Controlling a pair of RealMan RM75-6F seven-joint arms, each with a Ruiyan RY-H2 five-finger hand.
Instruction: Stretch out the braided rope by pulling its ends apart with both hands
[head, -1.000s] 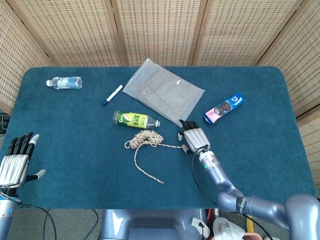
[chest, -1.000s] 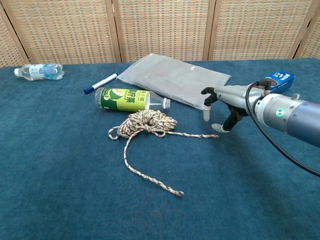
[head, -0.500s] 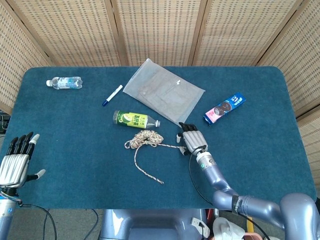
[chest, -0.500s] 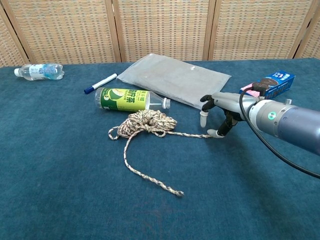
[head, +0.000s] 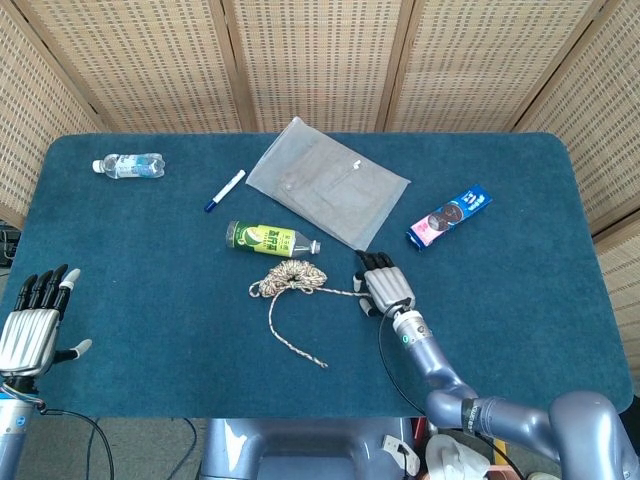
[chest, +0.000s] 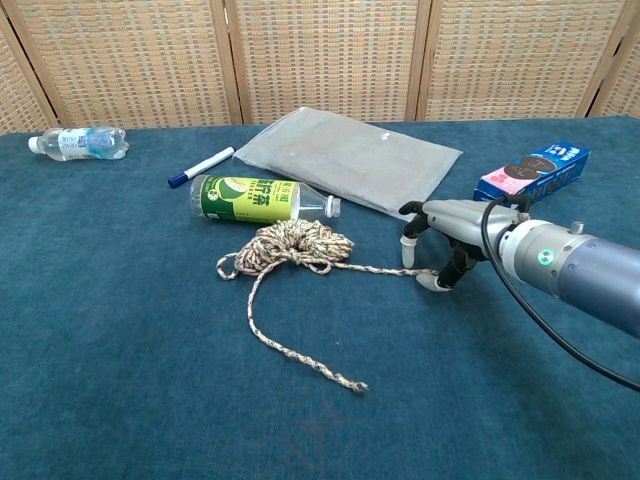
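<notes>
The braided rope (head: 290, 277) (chest: 295, 245) lies on the blue table in a loose coil with two free tails. One tail runs right to an end (chest: 430, 272) under my right hand (head: 385, 290) (chest: 455, 225). The other tail trails toward the table's front (chest: 350, 384). My right hand hovers palm down just over the cloth, its fingertips (chest: 407, 256) pointing down on either side of that rope end, and I see no grip on it. My left hand (head: 30, 325) is held open with fingers apart at the near left edge, far from the rope. It is absent from the chest view.
A green tea bottle (head: 268, 238) (chest: 250, 198) lies just behind the coil. A grey pouch (head: 328, 185) (chest: 350, 155), a blue pen (head: 225, 190), a cookie box (head: 450, 215) (chest: 533, 172) and a water bottle (head: 128, 165) lie farther back.
My right hand has come down and slightly left onto the rope's right end, with its fingers now closer around it. The rope and my left hand have not moved.
</notes>
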